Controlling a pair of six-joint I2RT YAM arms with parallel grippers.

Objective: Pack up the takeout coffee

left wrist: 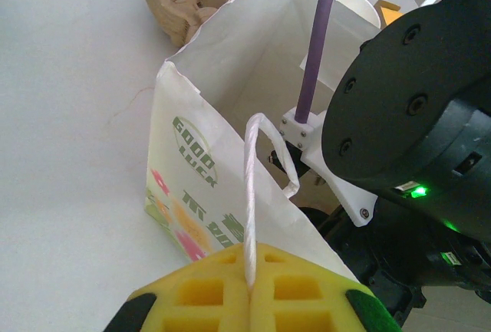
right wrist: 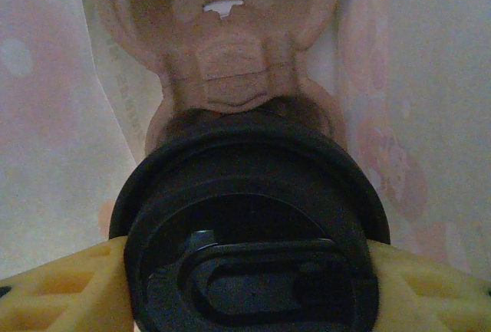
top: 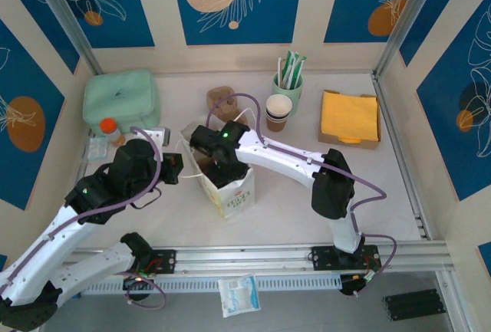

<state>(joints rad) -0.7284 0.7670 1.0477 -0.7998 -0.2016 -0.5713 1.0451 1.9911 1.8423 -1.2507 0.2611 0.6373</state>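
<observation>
the left gripper (left wrist: 251, 292) has its yellow pads (left wrist: 207, 292) pressed together on the white twisted handle (left wrist: 252, 186) of the bag (left wrist: 192, 194). the cord comes straight out from between the pads, and the bag's open mouth lies just beyond the tips. to the right of those jaws, the right arm (left wrist: 414, 117) reaches down into that mouth. the right gripper (right wrist: 249, 282) is inside the bag, its jaws held apart by the coffee (right wrist: 249, 225) clamped between them. a yellow finger (right wrist: 61, 290) presses each side of the round black lid, which faces the wrist camera and hides the cup body beneath it. just past the fingertips lies a brown pulp carrier (right wrist: 222, 56) with pale bag walls around it. the lid overlaps the carrier's near end, and i cannot tell whether the cup is seated in a slot or hangs above it.
</observation>
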